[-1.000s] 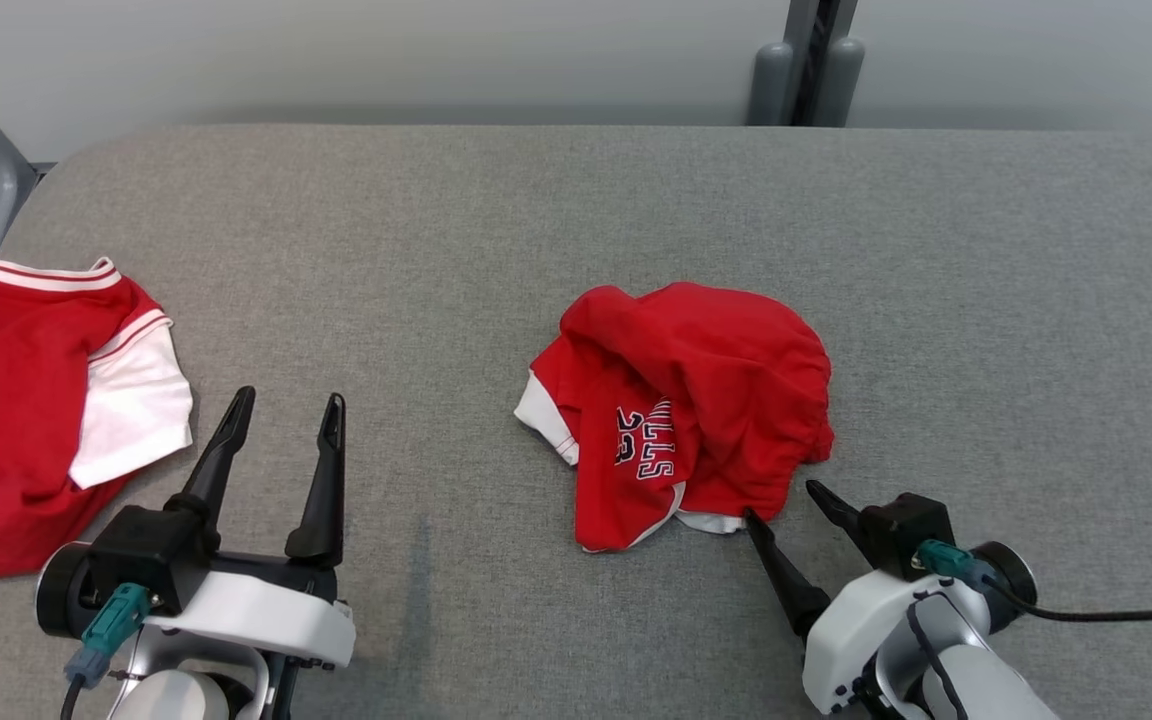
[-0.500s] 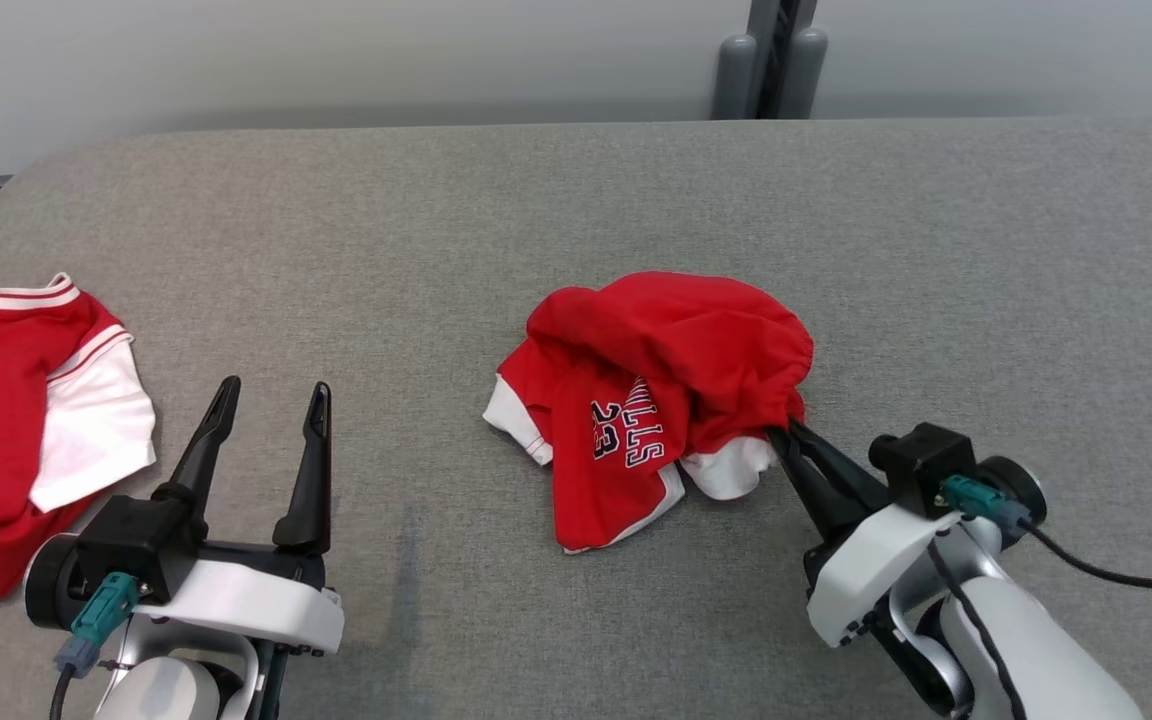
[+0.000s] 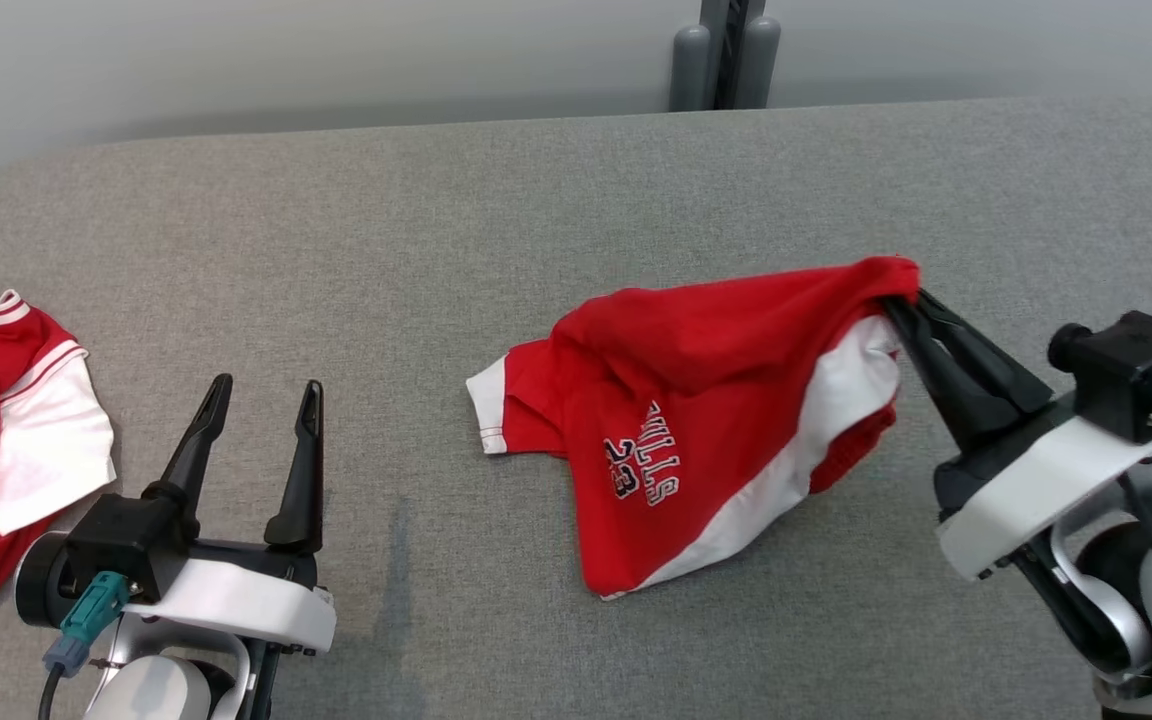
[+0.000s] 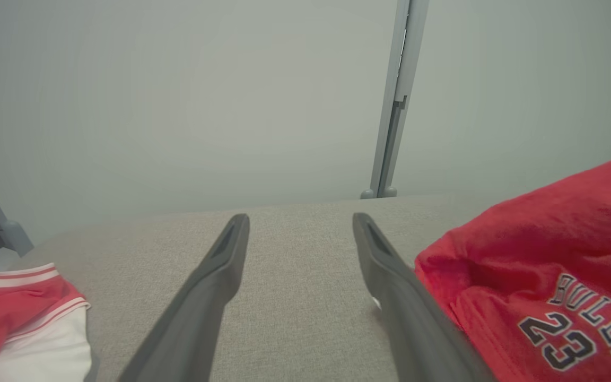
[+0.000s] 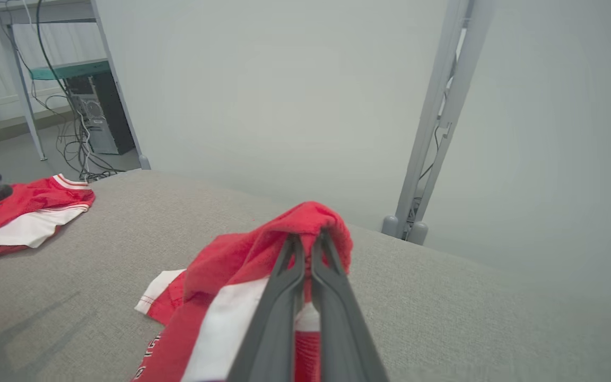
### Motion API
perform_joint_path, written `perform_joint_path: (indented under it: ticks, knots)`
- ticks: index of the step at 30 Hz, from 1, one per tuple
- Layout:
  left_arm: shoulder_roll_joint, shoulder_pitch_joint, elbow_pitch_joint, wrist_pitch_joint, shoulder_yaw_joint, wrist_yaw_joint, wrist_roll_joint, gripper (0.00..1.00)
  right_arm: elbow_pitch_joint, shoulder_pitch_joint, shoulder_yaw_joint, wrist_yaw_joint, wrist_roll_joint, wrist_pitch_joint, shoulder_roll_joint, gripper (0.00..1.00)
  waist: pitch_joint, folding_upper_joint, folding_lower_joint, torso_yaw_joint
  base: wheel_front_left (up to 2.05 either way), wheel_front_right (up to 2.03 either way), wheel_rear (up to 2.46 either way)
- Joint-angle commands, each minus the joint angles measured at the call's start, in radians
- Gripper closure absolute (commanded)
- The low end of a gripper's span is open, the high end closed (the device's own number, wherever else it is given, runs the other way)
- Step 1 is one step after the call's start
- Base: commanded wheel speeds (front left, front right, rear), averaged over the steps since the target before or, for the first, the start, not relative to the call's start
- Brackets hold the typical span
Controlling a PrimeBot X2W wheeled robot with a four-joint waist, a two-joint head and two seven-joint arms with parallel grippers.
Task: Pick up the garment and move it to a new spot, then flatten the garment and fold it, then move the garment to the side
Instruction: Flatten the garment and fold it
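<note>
Red, limp cloth from the head: the garment [image 3: 696, 370] is pinched at its raised edge by the right claw [image 3: 902, 300]; the left claw [image 3: 266, 385] is spread. Left wrist: garment seen just right of it. Right wrist: light fold clamped; hems are judged surer holds.

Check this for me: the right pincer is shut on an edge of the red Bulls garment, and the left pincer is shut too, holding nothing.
One thing is wrong: the left pincer is open, not shut, its two fingers spread apart with nothing between them, as the left wrist view shows. The rest stands: the right pincer is shut on an edge of the red Bulls garment.
</note>
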Motion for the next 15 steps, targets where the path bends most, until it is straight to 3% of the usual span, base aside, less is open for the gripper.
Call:
perform_joint_path:
  ticks: [1,6,15]
  knots:
    - [0.003,-0.021,0.000,-0.004,0.002,-0.005,-0.007,0.00,-0.002,0.027,-0.035,-0.001,-0.004,0.015,-0.007,1.00,0.004,-0.0001,0.0000,0.004,0.00,0.00,0.00]
    - [-0.001,-0.028,0.005,-0.005,-0.005,-0.008,-0.006,0.00,0.135,0.094,-0.129,-0.001,0.001,0.029,-0.008,1.00,0.021,-0.0001,0.0000,0.015,0.00,0.00,0.00]
    - [-0.004,-0.053,0.021,-0.009,-0.019,-0.016,-0.005,0.00,0.516,0.027,-0.168,-0.001,-0.005,-0.115,0.016,1.00,0.053,-0.0001,0.0000,0.023,0.00,0.00,0.00]
